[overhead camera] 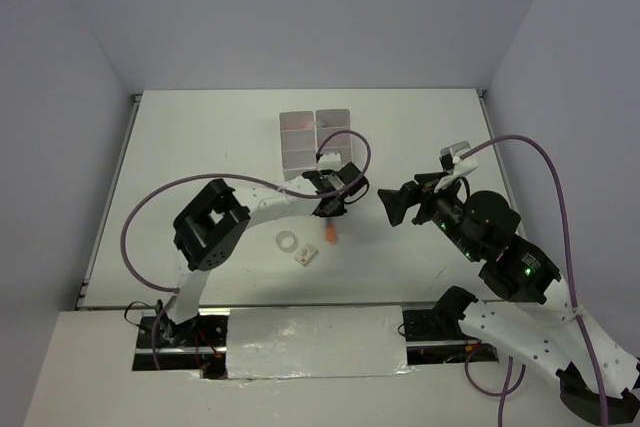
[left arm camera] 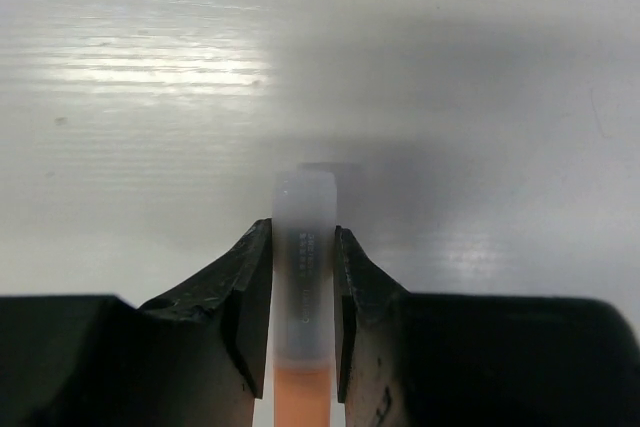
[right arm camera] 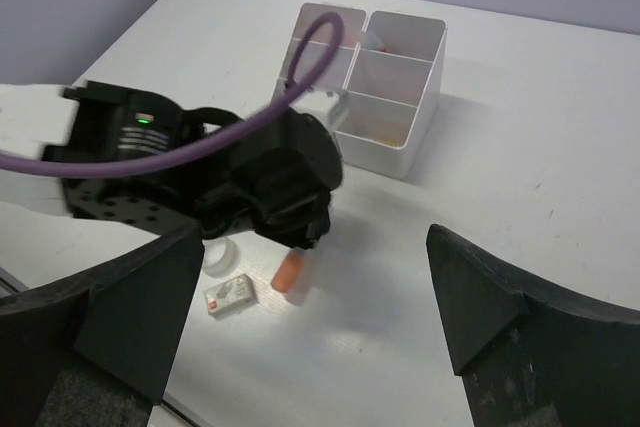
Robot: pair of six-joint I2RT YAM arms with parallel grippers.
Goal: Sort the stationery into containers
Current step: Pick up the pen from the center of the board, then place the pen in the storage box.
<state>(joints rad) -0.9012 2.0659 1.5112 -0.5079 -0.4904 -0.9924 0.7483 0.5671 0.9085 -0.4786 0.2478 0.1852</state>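
So the left fingers (left arm camera: 250, 292) are clamped on an orange highlighter (left arm camera: 304, 347). From the left wrist view, each finger is pressed flat against one side of it, right around where the clear cap meets the orange body. The cap end sticks out past the fingertips and points toward the far side.

The highlighter is down at the white surface (overhead camera: 200, 147), roughly in the middle, a little nearer than the white boxes (right arm camera: 400, 157). Can't tell if it's actually resting on the surface or lifted a hair.

A clear tape ring (overhead camera: 287, 241) and a small eraser (overhead camera: 304, 258) are lying just left of it, close together. The right fingers (right arm camera: 120, 317) are spread wide with nothing in them, hanging off to the right and pointed at the highlighter.
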